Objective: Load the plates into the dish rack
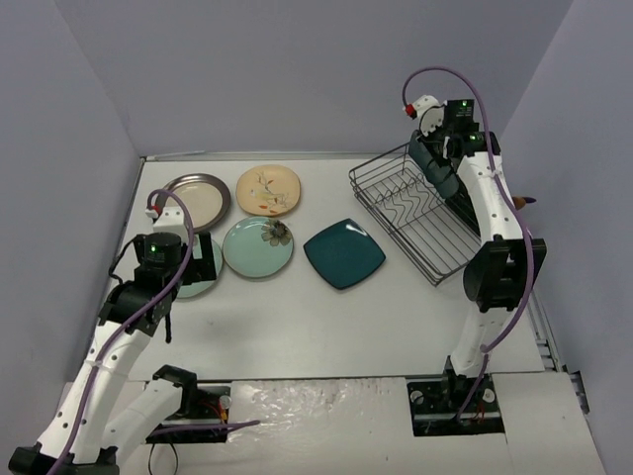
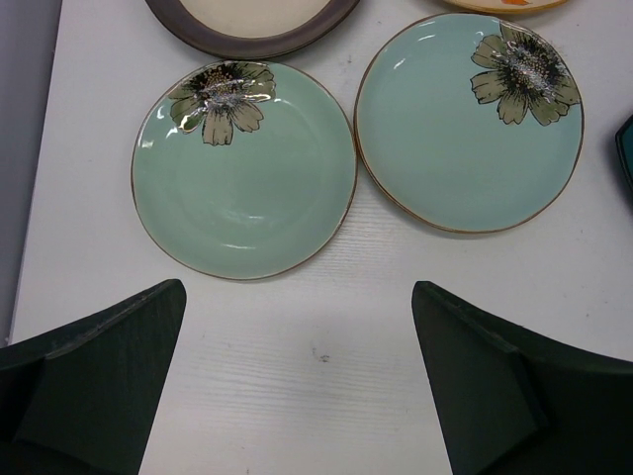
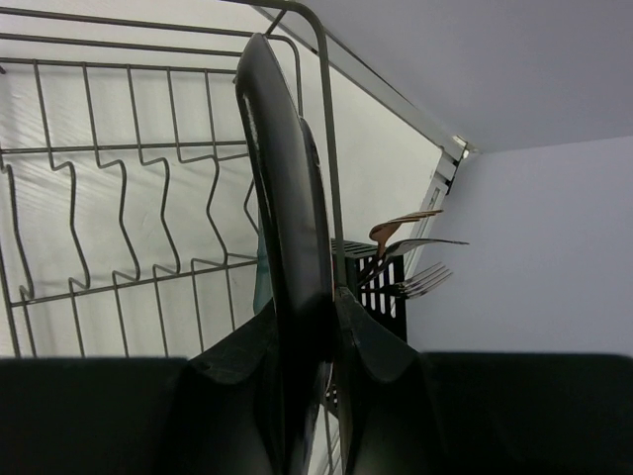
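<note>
My right gripper (image 1: 438,163) is shut on a dark teal plate (image 1: 444,184) and holds it on edge at the far end of the black wire dish rack (image 1: 415,216). In the right wrist view the plate (image 3: 287,218) stands upright between my fingers (image 3: 381,341), beside the rack's end wire (image 3: 326,129). My left gripper (image 1: 196,265) is open and empty above a mint flower plate (image 2: 243,183). A second mint plate (image 2: 465,124), a cream plate with a dark-grey rim (image 1: 196,201), a cream floral plate (image 1: 268,190) and a dark teal square plate (image 1: 344,252) lie flat on the table.
A black slotted caddy (image 3: 381,287) holding forks and a spoon (image 3: 415,237) sits at the rack's far right end. Grey walls close in the table at the left, back and right. The rack's wavy slots (image 3: 129,198) hold nothing else.
</note>
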You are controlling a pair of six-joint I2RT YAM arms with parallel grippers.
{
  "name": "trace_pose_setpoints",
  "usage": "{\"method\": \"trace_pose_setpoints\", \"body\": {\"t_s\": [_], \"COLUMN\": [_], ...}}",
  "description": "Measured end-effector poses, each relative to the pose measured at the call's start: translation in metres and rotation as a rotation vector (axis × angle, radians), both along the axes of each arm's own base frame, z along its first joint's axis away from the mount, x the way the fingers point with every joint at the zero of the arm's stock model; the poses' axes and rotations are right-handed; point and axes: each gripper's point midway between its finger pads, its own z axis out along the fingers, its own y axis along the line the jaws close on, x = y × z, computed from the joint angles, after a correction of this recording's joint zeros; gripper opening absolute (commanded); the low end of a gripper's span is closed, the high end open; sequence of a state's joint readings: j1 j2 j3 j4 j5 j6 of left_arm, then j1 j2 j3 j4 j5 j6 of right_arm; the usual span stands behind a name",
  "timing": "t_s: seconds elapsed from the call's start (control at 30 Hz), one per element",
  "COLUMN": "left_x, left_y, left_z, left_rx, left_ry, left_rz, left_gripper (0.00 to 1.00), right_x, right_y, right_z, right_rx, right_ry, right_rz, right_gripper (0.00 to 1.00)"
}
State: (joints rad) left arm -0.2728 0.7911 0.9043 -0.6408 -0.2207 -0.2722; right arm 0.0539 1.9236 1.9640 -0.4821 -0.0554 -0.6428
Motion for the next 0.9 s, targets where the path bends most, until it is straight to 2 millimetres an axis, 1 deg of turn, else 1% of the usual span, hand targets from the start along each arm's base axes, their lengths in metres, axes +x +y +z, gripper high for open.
{"method": "trace_pose_setpoints", "body": {"t_s": [0.07,0.27,0.33,0.47,0.63,0.73,0.9], "left_x": [0.001,0.004,0.004,0.005,0.006,0.006,0.007], "left_y": [0.001,0.002,0.002,0.002,0.000,-0.001,0.001], "left_z": [-0.001,-0.005,-0.005,-0.006,-0.009,-0.010,-0.011], "left_rx": [-0.003,-0.005,-0.006,-0.007,-0.009,-0.012,-0.011], "left_ry": [0.003,0.020,0.020,0.024,0.039,0.041,0.044], "left_rz": [0.004,0.011,0.011,0.009,0.001,-0.001,0.003], "left_gripper": [0.97,0.97,0.97,0.97,0.97,0.97,0.97], "right_x": [0.004,0.010,0.014,0.020,0.025,0.026,0.028], "right_y": [-0.004,-0.013,-0.015,-0.020,-0.020,-0.018,-0.016], "right_z": [-0.002,0.002,0.001,-0.018,-0.044,-0.051,-0.057], "right_rx": [-0.015,-0.046,-0.055,-0.057,-0.041,-0.034,-0.026], "right_ry": [0.003,-0.011,-0.013,0.021,0.073,0.086,0.093], "right_rz": [0.003,0.012,0.014,0.012,0.026,0.034,0.042], "right_gripper": [0.00,0.00,0.00,0.00,0.00,0.00,0.00]}}
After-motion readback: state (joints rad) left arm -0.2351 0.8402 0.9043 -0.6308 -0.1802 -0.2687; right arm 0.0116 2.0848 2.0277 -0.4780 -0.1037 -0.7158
